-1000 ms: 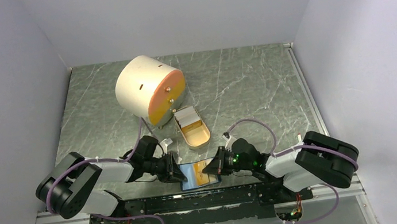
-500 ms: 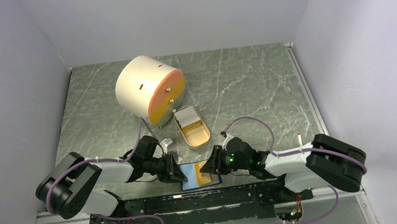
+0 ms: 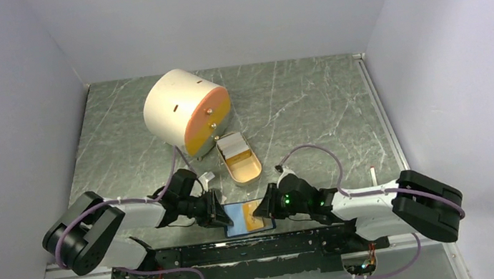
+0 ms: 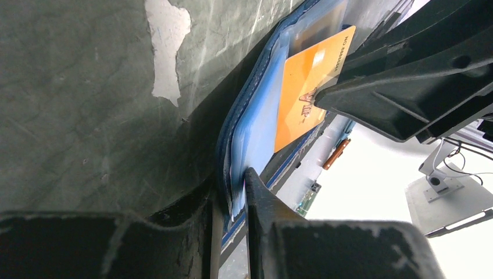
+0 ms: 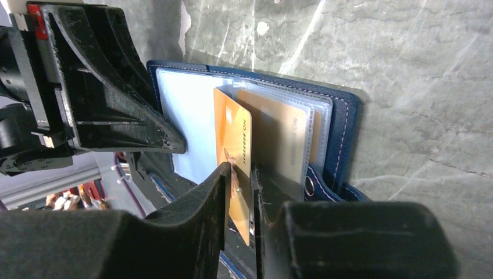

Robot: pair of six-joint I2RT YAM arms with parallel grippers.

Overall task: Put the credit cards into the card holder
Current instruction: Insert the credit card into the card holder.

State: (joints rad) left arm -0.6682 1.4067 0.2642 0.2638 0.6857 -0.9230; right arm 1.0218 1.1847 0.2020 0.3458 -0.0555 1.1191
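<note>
The card holder (image 3: pixel 241 227) lay open at the near edge of the surface, about midway along it, between the two grippers. The left gripper (image 4: pixel 229 181) was clenched on the holder's left edge, blue cover and clear sleeves pinched between its fingers. The right gripper (image 5: pixel 239 174) had a finger on either side of an orange card (image 5: pixel 235 131), which stood slanted with its far end at the clear sleeves; whether those fingers pressed the card could not be told. A second orange card (image 5: pixel 285 139) sat inside a sleeve. Farther in, a tan oval dish (image 3: pixel 256 171) held whitish credit cards (image 3: pixel 232 143) at its far end, just beside a cream cylinder (image 3: pixel 175 106).
</note>
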